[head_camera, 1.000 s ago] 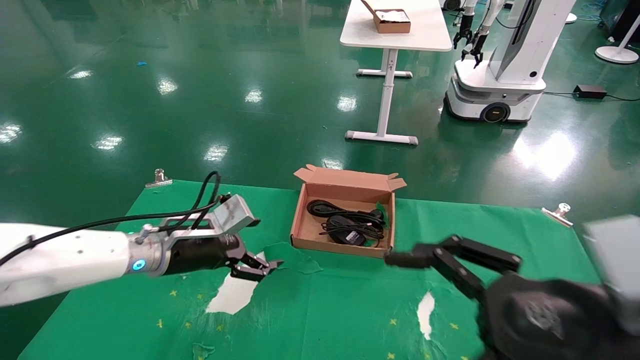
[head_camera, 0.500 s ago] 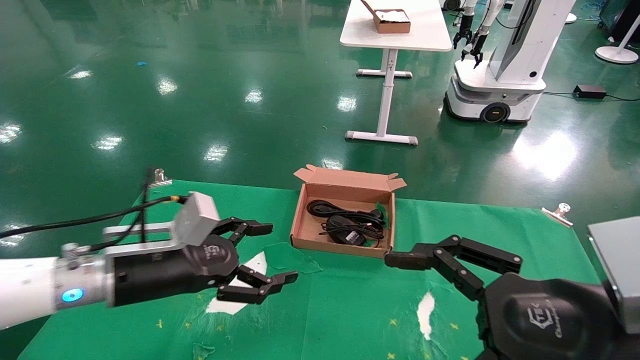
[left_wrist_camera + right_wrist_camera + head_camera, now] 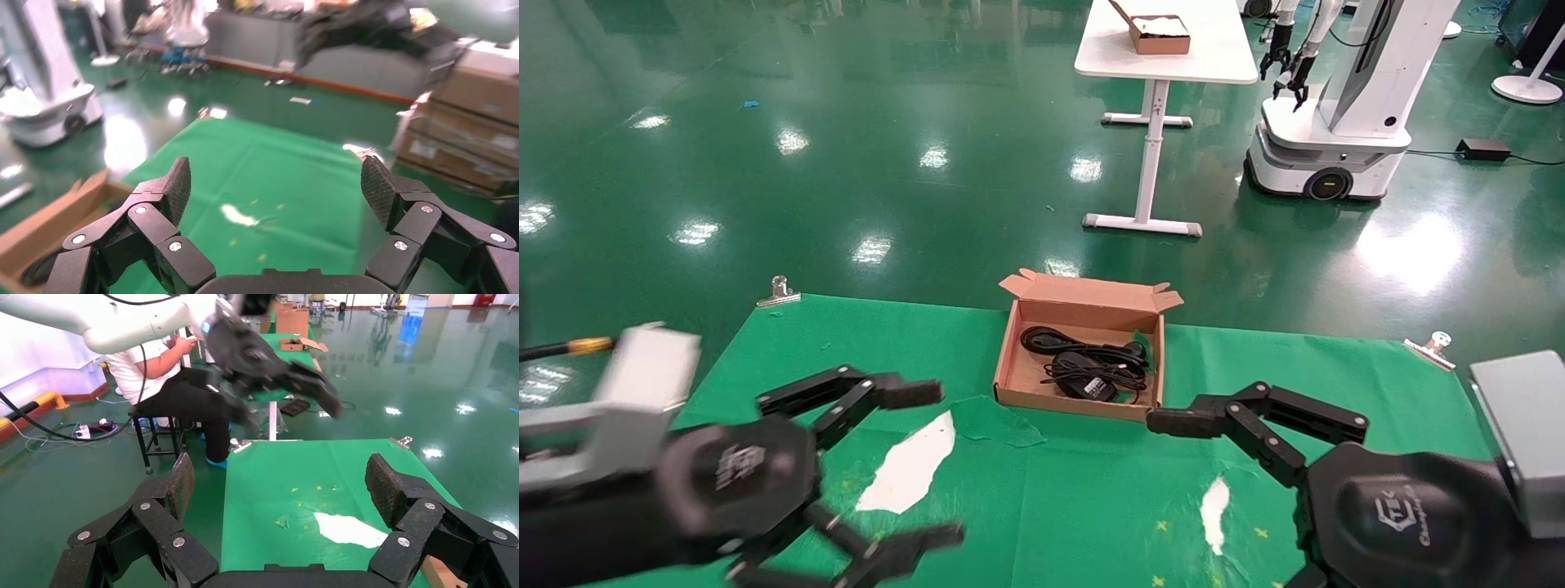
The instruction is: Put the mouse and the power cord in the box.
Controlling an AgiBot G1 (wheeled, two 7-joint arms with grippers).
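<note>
The brown cardboard box (image 3: 1007, 359) stands at the far middle of the green cloth, flaps open. Inside it lie the black mouse (image 3: 1084, 384) with its thin cable and, behind it, the coiled power cord (image 3: 1046, 336) with its plug (image 3: 1133, 352). My left gripper (image 3: 928, 464) hovers open and empty over the near left of the cloth, well short of the box. My right gripper (image 3: 1214, 523) is open and empty at the near right, its upper fingertip (image 3: 1164, 422) just off the box's near right corner. The left wrist view shows open jaws (image 3: 275, 184) and the box's edge (image 3: 55, 208). The right wrist view also shows open jaws (image 3: 281, 484).
White torn patches (image 3: 911, 465) (image 3: 1215, 502) show through the cloth. Metal clips (image 3: 779, 290) (image 3: 1434, 343) hold its far corners. Beyond, on the green floor, stand a white table (image 3: 1164, 61) with a small brown box (image 3: 1160, 34) and another robot (image 3: 1344, 98). A person (image 3: 177, 386) sits beside another table.
My left arm has drawn back toward the near left, turned at the wrist, and its fingers have stayed wide open. The right gripper has barely shifted. The box's contents lie as before.
</note>
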